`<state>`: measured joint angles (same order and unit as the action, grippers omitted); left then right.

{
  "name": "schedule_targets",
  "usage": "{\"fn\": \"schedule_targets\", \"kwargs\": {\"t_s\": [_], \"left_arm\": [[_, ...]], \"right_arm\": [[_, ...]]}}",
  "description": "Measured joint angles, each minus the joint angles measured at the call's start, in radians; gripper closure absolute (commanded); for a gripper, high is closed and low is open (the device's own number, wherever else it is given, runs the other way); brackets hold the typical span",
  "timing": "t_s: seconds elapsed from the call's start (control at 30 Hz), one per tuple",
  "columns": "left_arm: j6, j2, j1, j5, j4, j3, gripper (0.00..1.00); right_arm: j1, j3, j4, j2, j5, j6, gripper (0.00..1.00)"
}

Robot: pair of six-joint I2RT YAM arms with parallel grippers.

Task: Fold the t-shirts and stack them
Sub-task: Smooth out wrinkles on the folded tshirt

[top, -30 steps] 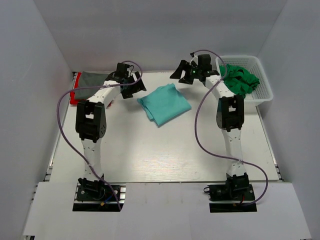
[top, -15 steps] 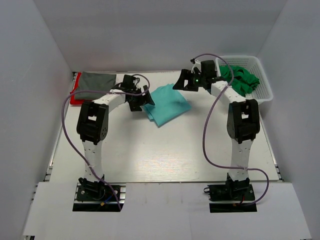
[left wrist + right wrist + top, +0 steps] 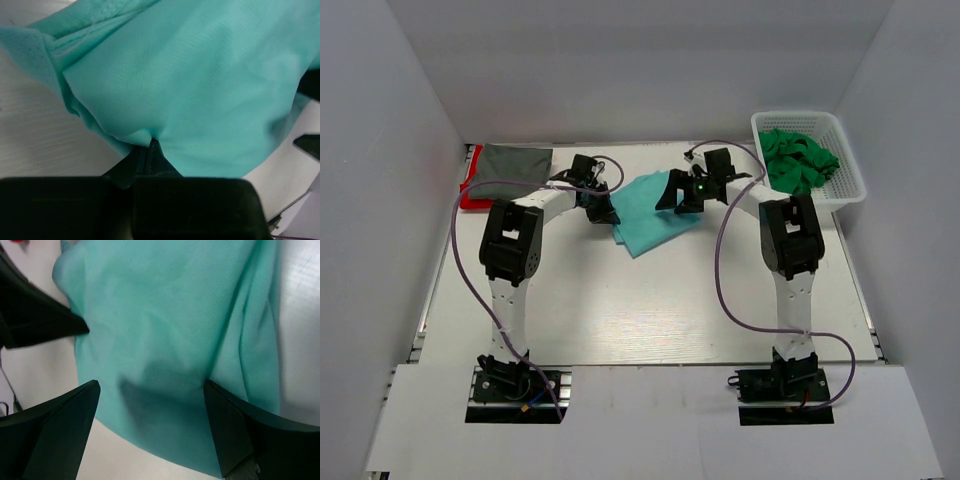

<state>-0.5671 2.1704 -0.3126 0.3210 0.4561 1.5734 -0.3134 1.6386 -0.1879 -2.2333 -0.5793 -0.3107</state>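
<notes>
**Both arms at the teal t-shirt**

On the white surface (image 3: 650, 300) the folded light teal t-shirt (image 3: 650, 218) lies toward the rear, between the two arms. The white basket (image 3: 850, 188) at the right rear holds a crumpled green t-shirt (image 3: 800, 160). At the left rear a dark grey t-shirt (image 3: 510, 165) lies on a red t-shirt (image 3: 468, 197). The right fingers (image 3: 65, 412) stand apart over the teal cloth. The left fingers (image 3: 150, 161) are clamped on its left edge.

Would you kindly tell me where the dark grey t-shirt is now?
In the top external view, the dark grey t-shirt lies at the table's far left corner, atop the red t-shirt, left of the light teal t-shirt.
</notes>
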Motion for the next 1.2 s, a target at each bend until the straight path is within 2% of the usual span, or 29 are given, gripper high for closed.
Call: {"fn": "schedule_targets", "kwargs": {"t_s": [0.17, 0.33, 0.47, 0.5, 0.57, 0.63, 0.73, 0.83, 0.93, 1.07, 1.13, 1.2], "left_arm": [[0.011, -0.026, -0.010, 0.003, -0.012, -0.049, 1.00], [0.016, -0.166, -0.036, 0.029, -0.035, -0.260, 1.00], [0.022, -0.349, -0.068, 0.047, 0.020, -0.468, 1.00], [0.024, -0.402, -0.077, 0.050, 0.048, -0.505, 0.80], [0.027, -0.503, -0.093, 0.048, 0.093, -0.537, 0.48], [0.033, -0.592, -0.100, 0.038, 0.105, -0.536, 0.09], [0.029, -0.684, -0.099, 0.008, 0.096, -0.515, 0.09], [0.027, -0.674, -0.099, -0.032, 0.093, -0.490, 0.20], [0.026, -0.616, -0.095, -0.073, 0.098, -0.484, 0.27], [0.019, -0.545, -0.087, -0.119, 0.108, -0.485, 0.43], [0.013, -0.518, -0.082, -0.140, 0.106, -0.485, 0.48], [0.009, -0.495, -0.080, -0.153, 0.107, -0.483, 0.59]], "right_arm": [[-0.009, -0.300, 0.103, 0.178, -0.036, -0.031, 0.10], [-0.049, -0.617, 0.122, 0.407, -0.053, -0.048, 0.10], [-0.089, -0.807, 0.043, 0.593, -0.036, -0.032, 0.10], [-0.097, -0.840, -0.002, 0.645, -0.023, -0.023, 0.10], [-0.110, -0.877, -0.088, 0.761, 0.020, -0.009, 0.10], [-0.113, -0.879, -0.140, 0.882, 0.065, 0.002, 0.10], [-0.111, -0.862, -0.138, 1.019, 0.155, 0.005, 0.10], [-0.108, -0.804, -0.121, 1.013, 0.217, 0.011, 0.10], [-0.106, -0.694, -0.099, 0.886, 0.233, 0.018, 0.10], [-0.106, -0.569, -0.077, 0.692, 0.243, 0.020, 0.10], [-0.106, -0.519, -0.074, 0.602, 0.253, 0.023, 0.14], [-0.106, -0.482, -0.075, 0.531, 0.264, 0.027, 0.21]]}}
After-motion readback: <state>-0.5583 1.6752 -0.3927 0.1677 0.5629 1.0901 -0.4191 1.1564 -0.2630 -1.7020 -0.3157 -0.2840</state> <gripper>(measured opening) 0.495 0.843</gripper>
